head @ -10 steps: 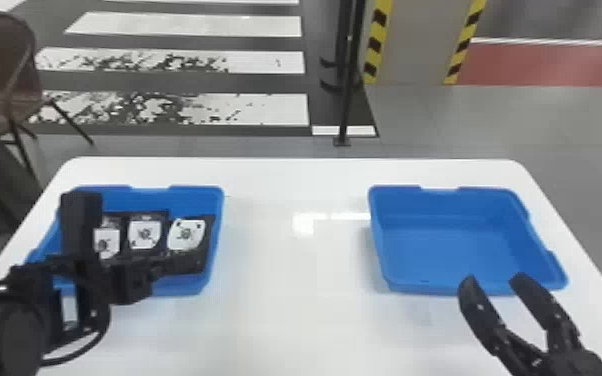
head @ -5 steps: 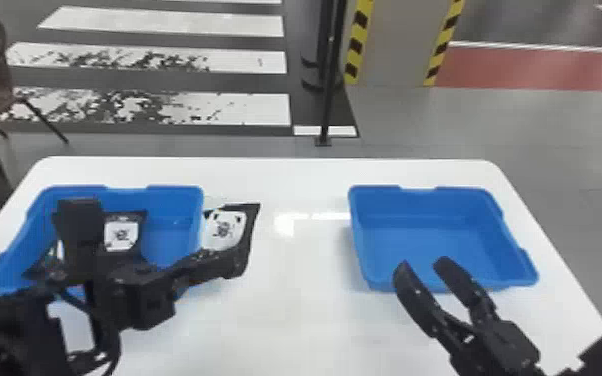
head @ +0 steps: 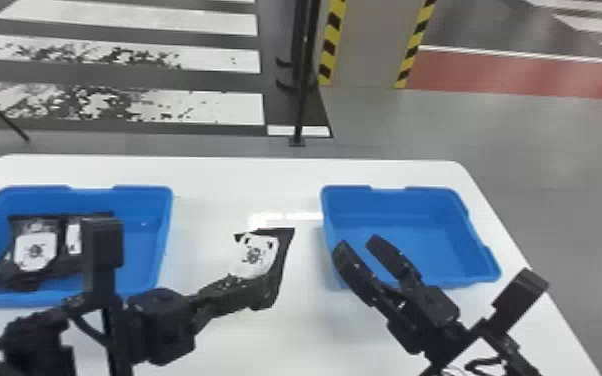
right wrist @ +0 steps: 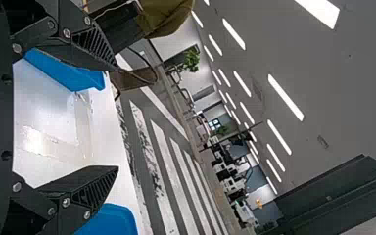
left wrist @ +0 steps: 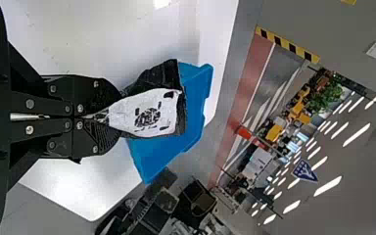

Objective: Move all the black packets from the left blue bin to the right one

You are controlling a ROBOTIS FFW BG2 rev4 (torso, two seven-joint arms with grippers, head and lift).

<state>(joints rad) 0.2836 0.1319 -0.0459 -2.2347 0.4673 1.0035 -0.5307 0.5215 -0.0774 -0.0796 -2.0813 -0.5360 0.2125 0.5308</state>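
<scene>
Since the earlier frames, my left tool [left wrist: 115, 117] has lifted one packet out of the left bin, carried it past the rim and swung it over toward the middle, while my right tool [head: 359, 244] has shifted toward the near left corner of the right bin. What I carry is a black, soft-looking flat packet with a white printed label [head: 254, 256], and it now hangs above the white, smooth surface [head: 245, 175], between the two bins. My left fingers are pressed together on one end of it, leaving the rest sticking out past the tips. My right fingers stand apart with nothing between them. Two more packets [head: 35, 252] lie side by side in the left blue plastic bin [head: 152, 240], the second partly behind my left arm; the right blue plastic bin [head: 405, 235] is where all of them must go. I judge that I am in the transfer step, with this packet out but not delivered. Next I would probably pass it across: bring its free end between my right fingers, and let go with the left just before they close on it. Since I grip just one end, the loose part could bend or twist away from the right fingers, so I should meet it slowly and squarely.
</scene>
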